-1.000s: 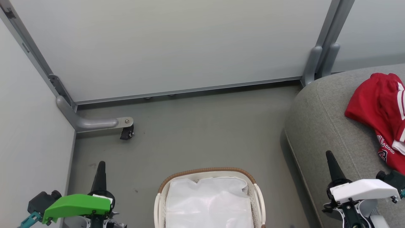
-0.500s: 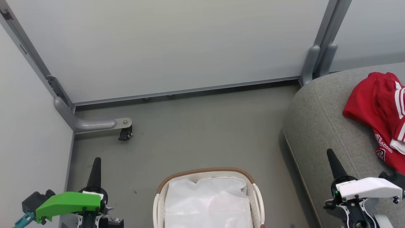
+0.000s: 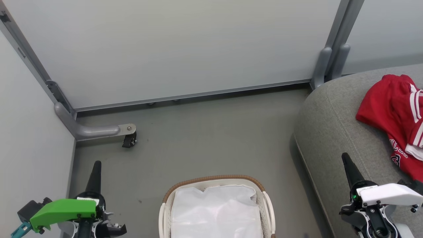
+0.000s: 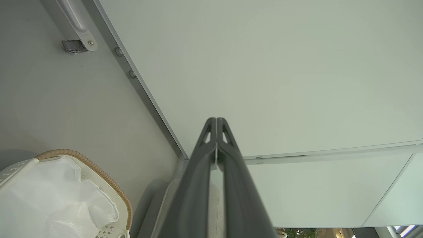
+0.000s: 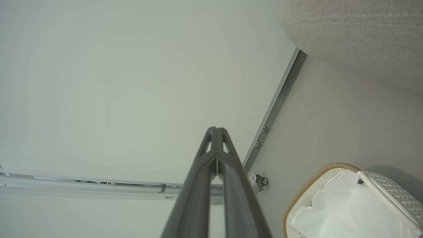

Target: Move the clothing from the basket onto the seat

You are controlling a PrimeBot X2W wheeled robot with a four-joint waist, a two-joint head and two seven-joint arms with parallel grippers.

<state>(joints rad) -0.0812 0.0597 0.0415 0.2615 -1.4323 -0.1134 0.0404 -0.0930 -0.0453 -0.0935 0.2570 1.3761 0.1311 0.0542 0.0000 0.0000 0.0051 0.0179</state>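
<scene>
Red sports clothing with white stripe trim and lettering (image 3: 393, 112) lies heaped on the large grey fabric sofa (image 3: 333, 132), toward its right. The oval white plastic basket with brown woven rim (image 3: 211, 179) stands on the floor, its plain white liner (image 3: 214, 211) uppermost (the near end is cut off by the picture's edge). The left jaws and right jaws are both pressed together and hold nothing. They flank the basket, the right pair near the garments but apart from them. Judgement: the fabric is light, limp and likely to drape and trail, so it is best pinched at a bunched fold or the striped hem.
</scene>
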